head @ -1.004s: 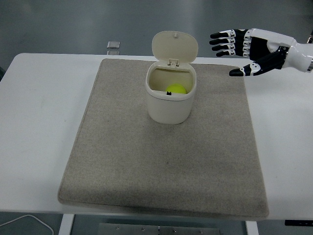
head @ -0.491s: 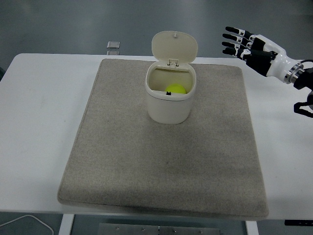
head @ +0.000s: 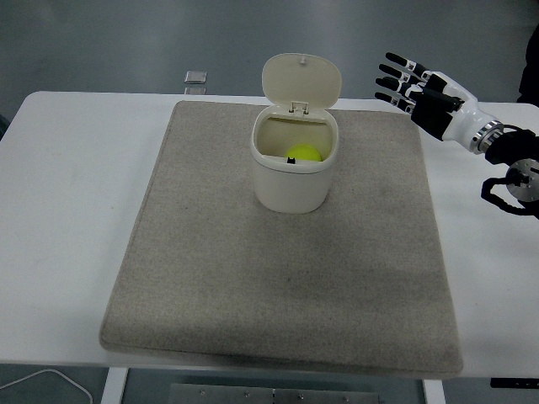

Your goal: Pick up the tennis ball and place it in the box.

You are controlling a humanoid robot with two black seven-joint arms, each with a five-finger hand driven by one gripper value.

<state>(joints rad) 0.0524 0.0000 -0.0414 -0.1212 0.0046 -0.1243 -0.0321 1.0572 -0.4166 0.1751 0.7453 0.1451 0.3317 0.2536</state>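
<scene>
One tennis ball [head: 303, 154] half-hidden in box [head: 292, 172] | right hand [head: 418, 87] fingers spread, empty

Looks like a robotics lab test bench: plain white surface [head: 76, 168] with a grey mat [head: 253, 278] laid square on it, bare grey floor [head: 126, 42] behind, loose white cable [head: 50, 383] hanging under the near edge. No household furnishings visible.

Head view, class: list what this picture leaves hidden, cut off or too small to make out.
- Tennis ball: its lower part is hidden by the box front wall.
- Right arm: cut off past the wrist by the right edge; only the robot hand shows fully.
- Small grey object on the table far edge: too small to identify.
- Left arm: out of frame.
</scene>
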